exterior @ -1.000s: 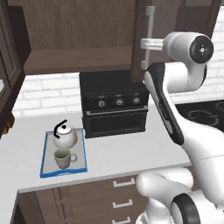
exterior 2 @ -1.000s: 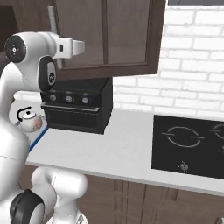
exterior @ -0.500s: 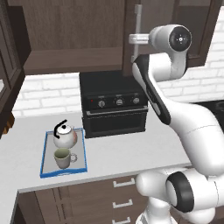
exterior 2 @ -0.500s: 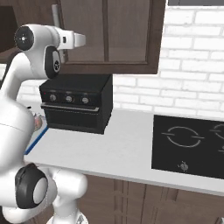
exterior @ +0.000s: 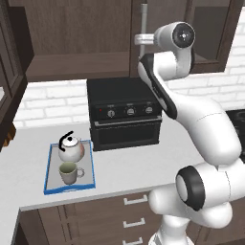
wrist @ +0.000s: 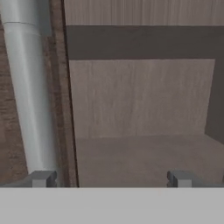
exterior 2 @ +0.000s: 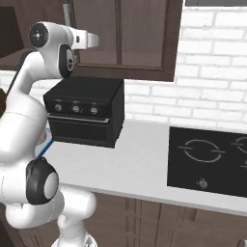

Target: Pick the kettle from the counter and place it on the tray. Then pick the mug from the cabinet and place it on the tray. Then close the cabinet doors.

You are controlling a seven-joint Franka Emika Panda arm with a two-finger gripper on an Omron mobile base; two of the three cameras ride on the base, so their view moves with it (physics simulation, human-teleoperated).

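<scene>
1. A white robot arm reaches up and forward to the dark brown wall cabinet (exterior: 76, 43) above the counter (exterior: 124, 165).
2. The gripper (wrist: 111, 178) is spread wide, holding nothing. In the hand view its two fingertips (wrist: 43, 178) stand well apart at the bottom.
3. In that view, one fingertip sits just at the foot of a grey metal bar handle (wrist: 28, 87), which belongs to a cabinet door (exterior: 139, 28). The other fingertip faces the plank-lined inside of the cabinet.
4. On the counter, left of a black oven box (exterior: 125, 112), lies the blue-rimmed tray (exterior: 50, 184).
5. The white kettle (exterior: 71, 149) sits on the far part of the tray. The pale mug (exterior: 70, 173) stands on the tray just in front of it.
6. At right, a black hob (exterior 2: 210, 159) is set into the counter.
</scene>
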